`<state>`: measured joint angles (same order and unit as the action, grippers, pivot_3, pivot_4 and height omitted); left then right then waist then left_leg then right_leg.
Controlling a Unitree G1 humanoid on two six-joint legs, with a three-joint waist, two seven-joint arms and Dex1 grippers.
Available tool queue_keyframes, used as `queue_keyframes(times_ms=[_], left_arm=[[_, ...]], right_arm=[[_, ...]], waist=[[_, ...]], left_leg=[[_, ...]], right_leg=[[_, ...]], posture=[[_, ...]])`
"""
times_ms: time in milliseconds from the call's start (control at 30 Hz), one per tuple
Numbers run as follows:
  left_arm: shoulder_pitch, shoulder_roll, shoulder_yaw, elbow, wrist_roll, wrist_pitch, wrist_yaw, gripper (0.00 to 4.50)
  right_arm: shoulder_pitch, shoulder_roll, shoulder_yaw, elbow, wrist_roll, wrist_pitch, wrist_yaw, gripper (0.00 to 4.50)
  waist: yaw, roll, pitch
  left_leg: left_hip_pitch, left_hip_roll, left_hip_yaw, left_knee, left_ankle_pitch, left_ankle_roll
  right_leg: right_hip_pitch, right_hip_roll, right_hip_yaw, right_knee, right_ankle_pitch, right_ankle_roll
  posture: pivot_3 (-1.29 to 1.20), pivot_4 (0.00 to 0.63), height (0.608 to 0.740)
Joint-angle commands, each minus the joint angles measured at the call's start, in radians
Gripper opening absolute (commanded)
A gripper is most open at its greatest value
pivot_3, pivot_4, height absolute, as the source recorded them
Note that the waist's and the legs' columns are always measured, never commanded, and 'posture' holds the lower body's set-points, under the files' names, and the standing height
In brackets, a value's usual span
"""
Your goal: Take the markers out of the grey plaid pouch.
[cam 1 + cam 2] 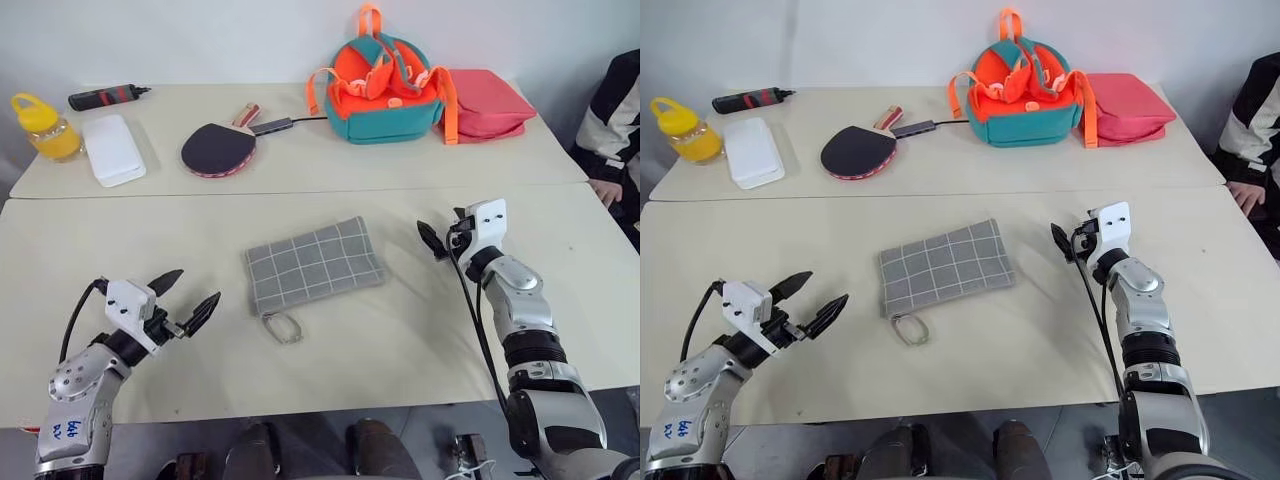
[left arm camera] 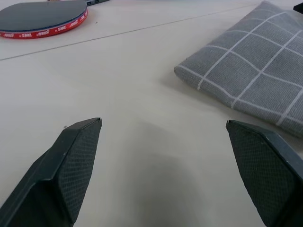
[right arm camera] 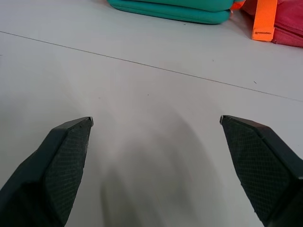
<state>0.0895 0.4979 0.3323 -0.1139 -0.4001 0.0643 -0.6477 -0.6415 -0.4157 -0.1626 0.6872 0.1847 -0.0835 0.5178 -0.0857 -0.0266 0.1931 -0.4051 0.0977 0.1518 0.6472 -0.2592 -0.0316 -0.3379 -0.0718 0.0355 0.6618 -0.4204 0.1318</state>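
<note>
With both grippers, left gripper (image 1: 187, 297) and right gripper (image 1: 436, 240), wide apart and empty, hold the grey plaid pouch (image 1: 313, 264) flat, then tug the loop pull (image 1: 283, 328) at its 6 o'clock edge.

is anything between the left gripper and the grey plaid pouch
Nothing visible. Bare table lies between the open left gripper and the grey plaid pouch; the paddle sits far behind, on the other table.

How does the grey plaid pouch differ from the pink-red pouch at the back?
The grey plaid pouch is grey with thin white grid lines; the pink-red pouch is plain. The grey one lies alone on the near table, a loop pull at its near edge; the pink-red one sits on the far table against the orange-teal bag. Both are fabric and lie flat.
</note>
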Motion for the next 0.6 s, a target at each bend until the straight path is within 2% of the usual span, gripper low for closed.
queue_keyframes(times_ms=[33,133,367,500,600], left_arm=[[-0.004,0.004,0.001,-0.028,-0.001,-0.014,-0.002,4.48],[0.0,0.003,-0.01,-0.038,0.06,-0.075,0.018,4.48],[0.0,-0.001,-0.011,-0.038,0.022,-0.066,-0.013,4.48],[-0.001,0.0,-0.006,-0.039,0.009,-0.071,-0.023,4.5],[-0.004,0.005,-0.009,-0.03,0.018,-0.092,-0.031,4.5]], right_arm=[[0.002,-0.014,-0.015,-0.052,0.004,-0.017,-0.004,4.5],[0.008,-0.014,-0.007,-0.056,-0.007,-0.018,-0.006,4.5],[0.004,0.0,-0.009,-0.087,0.008,-0.015,0.007,4.5],[0.017,0.033,0.022,-0.211,0.052,0.035,0.07,3.69],[0.035,0.103,0.067,-0.359,0.096,0.112,0.087,2.57]], waist=[[0.0,0.0,0.0],[0.001,0.0,0.0],[0.0,0.0,0.0],[-0.001,0.0,0.0],[-0.002,0.0,0.0]], left_leg=[[0.0,0.0,0.0,0.0,0.0,0.0],[0.0,0.0,0.001,0.0,0.0,0.0],[0.0,0.001,0.002,0.0,0.0,0.0],[0.0,0.001,0.003,0.0,0.0,0.0],[0.0,0.003,0.003,0.0,-0.001,-0.001]], right_leg=[[0.0,0.0,0.0,0.0,0.0,0.0],[-0.001,0.0,0.001,0.0,0.0,0.0],[-0.002,0.001,0.002,0.0,0.0,0.0],[-0.003,0.001,0.003,0.001,0.0,0.0],[-0.003,0.002,0.003,0.001,0.0,0.0]], posture=[[0.0,0.15,0.74],[0.0,0.15,0.74],[0.0,0.15,0.74],[0.0,0.15,0.74],[0.0,0.15,0.74]])
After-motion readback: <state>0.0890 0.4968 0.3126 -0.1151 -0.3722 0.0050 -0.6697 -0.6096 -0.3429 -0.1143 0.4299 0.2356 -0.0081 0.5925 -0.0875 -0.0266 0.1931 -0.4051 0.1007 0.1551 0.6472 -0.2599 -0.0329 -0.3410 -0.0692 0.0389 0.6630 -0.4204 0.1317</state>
